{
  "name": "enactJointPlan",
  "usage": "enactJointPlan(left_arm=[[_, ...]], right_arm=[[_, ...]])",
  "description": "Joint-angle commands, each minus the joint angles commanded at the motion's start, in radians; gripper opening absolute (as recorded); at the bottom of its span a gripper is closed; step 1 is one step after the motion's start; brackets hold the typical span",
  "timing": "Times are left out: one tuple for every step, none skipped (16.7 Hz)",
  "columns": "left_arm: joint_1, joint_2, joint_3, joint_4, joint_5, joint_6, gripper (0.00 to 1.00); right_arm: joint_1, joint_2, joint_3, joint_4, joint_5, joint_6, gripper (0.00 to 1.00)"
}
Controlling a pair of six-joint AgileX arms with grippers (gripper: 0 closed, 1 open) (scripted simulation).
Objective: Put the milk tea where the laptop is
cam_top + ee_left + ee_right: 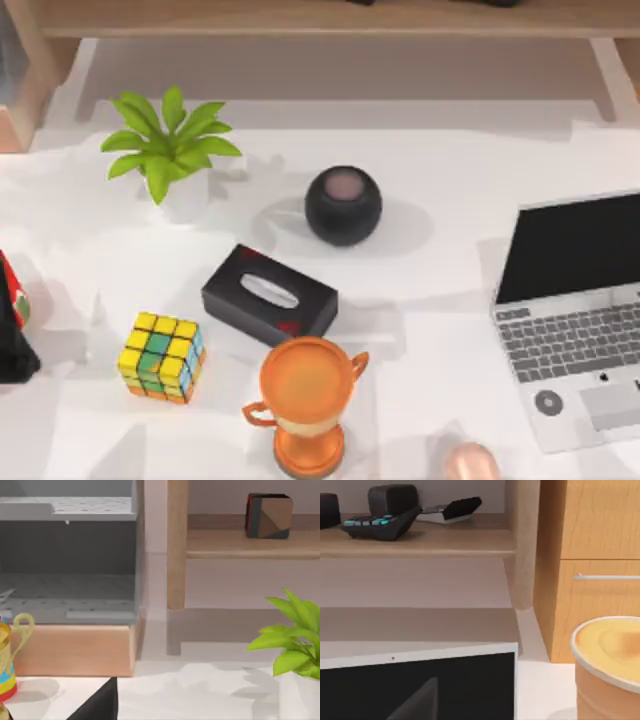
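Milk tea (612, 665), a tan cup with a creamy top, stands outside the top view, to the right of the open laptop (575, 310) at the right edge. Whether either gripper is apart or together, I cannot tell. A trophy (305, 400) stands front-centre.

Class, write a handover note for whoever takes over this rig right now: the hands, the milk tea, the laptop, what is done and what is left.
Milk tea: upright on the table, out of the top view, to the right of the laptop.
Laptop: open, at the table's right side.
Done: nothing yet; the cup is not at the laptop.
Left: grasp the cup, lift it and set it at the laptop. The right arm is probably the better choice, since its wrist view looks at both.
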Motion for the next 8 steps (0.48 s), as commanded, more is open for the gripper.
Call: enactJointPlan(left_arm=[[0.000, 0.000, 0.000, 0.000, 0.000, 0.000, 1.00], [0.000, 0.000, 0.000, 0.000, 0.000, 0.000, 1.00], [0.000, 0.000, 0.000, 0.000, 0.000, 0.000, 1.00], [0.000, 0.000, 0.000, 0.000, 0.000, 0.000, 1.00], [0.000, 0.000, 0.000, 0.000, 0.000, 0.000, 1.00], [0.000, 0.000, 0.000, 0.000, 0.000, 0.000, 1.00], [0.000, 0.000, 0.000, 0.000, 0.000, 0.000, 1.00], [0.000, 0.000, 0.000, 0.000, 0.000, 0.000, 1.00]], right_arm=[[0.000, 0.000, 0.000, 0.000, 0.000, 0.000, 1.00], [-0.001, 0.001, 0.000, 0.001, 0.000, 0.000, 1.00], [-0.006, 0.012, 0.000, 0.012, -0.005, -0.001, 1.00], [-0.015, 0.034, -0.001, 0.033, -0.014, -0.003, 1.00], [-0.029, 0.066, -0.001, 0.063, -0.026, -0.006, 1.00], [-0.047, 0.108, -0.002, 0.104, -0.042, -0.009, 1.00], [-0.067, 0.161, -0.003, 0.153, -0.061, -0.013, 1.00], [-0.090, 0.224, -0.003, 0.211, -0.082, -0.017, 1.00]])
